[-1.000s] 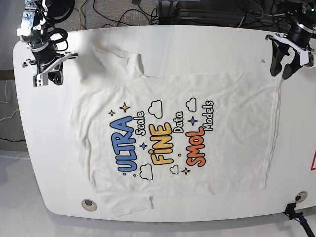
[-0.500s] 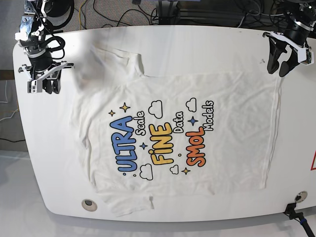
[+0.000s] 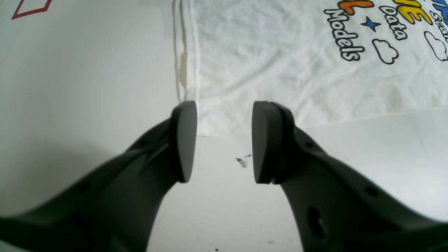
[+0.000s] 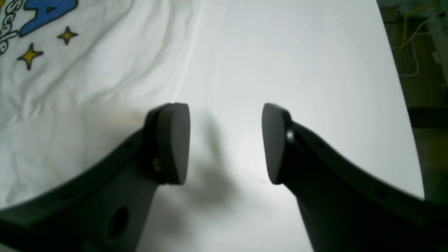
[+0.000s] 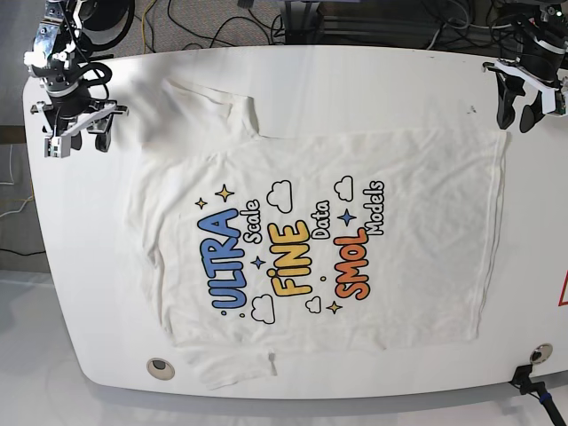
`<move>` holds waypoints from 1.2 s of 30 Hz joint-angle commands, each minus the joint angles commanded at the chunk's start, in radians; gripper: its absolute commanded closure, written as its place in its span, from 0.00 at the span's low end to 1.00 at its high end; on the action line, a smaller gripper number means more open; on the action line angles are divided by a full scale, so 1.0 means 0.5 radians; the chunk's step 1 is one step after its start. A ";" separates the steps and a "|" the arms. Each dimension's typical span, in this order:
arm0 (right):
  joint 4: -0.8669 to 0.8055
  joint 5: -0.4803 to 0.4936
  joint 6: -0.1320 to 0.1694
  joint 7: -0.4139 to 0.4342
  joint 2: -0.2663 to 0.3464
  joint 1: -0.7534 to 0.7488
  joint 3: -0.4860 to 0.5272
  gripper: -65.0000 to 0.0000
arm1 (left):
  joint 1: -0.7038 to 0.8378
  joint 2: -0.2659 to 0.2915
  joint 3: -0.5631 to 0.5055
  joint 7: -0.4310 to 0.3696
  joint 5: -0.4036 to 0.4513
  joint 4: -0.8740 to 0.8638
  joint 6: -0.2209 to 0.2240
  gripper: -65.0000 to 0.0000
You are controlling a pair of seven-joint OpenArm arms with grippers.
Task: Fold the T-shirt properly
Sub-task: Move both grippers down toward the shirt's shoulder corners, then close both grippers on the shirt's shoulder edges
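The white T-shirt (image 5: 311,248) lies spread flat, print up, across the middle of the white table (image 5: 373,80). My left gripper (image 5: 517,120) is open and empty at the far right corner of the table. In the left wrist view the left gripper (image 3: 224,141) hovers over bare table just short of the T-shirt's (image 3: 280,70) hem corner. My right gripper (image 5: 87,142) is open and empty at the far left. In the right wrist view the right gripper (image 4: 225,143) is above bare table, with the T-shirt (image 4: 87,87) beside its left finger.
A round hole (image 5: 160,366) sits near the table's front left edge. A black clamp (image 5: 531,377) is at the front right, and a red marking (image 5: 563,293) at the right edge. A small dark mark (image 3: 242,161) lies by the left gripper. Cables lie behind the table.
Both grippers have drawn back toward the far edge of the table, away from the T-shirt. The T-shirt has not moved.
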State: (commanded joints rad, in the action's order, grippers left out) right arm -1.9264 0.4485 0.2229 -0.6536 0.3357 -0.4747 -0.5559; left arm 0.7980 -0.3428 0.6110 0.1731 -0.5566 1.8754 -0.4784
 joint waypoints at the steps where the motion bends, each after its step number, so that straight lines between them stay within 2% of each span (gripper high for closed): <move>1: 0.005 0.007 -0.002 -0.010 -0.009 -0.006 -0.013 0.49 | -0.005 0.000 0.002 0.005 0.000 0.000 0.010 0.62; 3: 0.011 -0.003 0.009 -0.002 -0.015 0.010 0.011 0.49 | -0.039 0.020 0.005 0.044 0.013 -0.009 0.049 0.63; 12: 0.059 -0.050 0.012 -0.010 -0.313 0.017 0.063 0.50 | -0.140 0.022 0.000 0.092 0.007 -0.033 0.063 0.64; 15: 0.099 -0.052 0.018 -0.012 -0.376 0.019 0.102 0.50 | -0.162 0.021 -0.003 0.101 0.010 -0.041 0.065 0.64; 21: 0.220 -0.027 0.022 -0.010 -0.405 0.049 0.178 0.50 | -0.177 0.023 -0.001 0.121 0.010 -0.041 0.067 0.64; 28: 0.265 0.137 0.039 -0.003 -0.402 0.087 0.235 0.50 | -0.181 0.019 -0.001 0.102 0.015 -0.040 0.068 0.64; 32: 0.312 0.117 0.050 -0.025 -0.396 0.132 0.297 0.50 | -0.188 0.028 0.000 0.129 0.009 -0.046 0.071 0.64; 33: 0.313 0.099 0.074 -0.074 -0.411 0.105 0.264 0.49 | -0.184 0.030 0.004 0.118 0.004 -0.039 0.076 0.63; 36: 0.364 0.109 0.087 -0.076 -0.413 0.103 0.264 0.49 | -0.180 0.032 -0.002 0.135 0.005 -0.046 0.072 0.63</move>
State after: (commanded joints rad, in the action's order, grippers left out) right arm -1.7443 0.5028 0.2662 -0.6914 0.1292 -0.4234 -0.4241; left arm 0.7078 -0.3270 0.6101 0.2407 -0.5542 1.8524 -0.4425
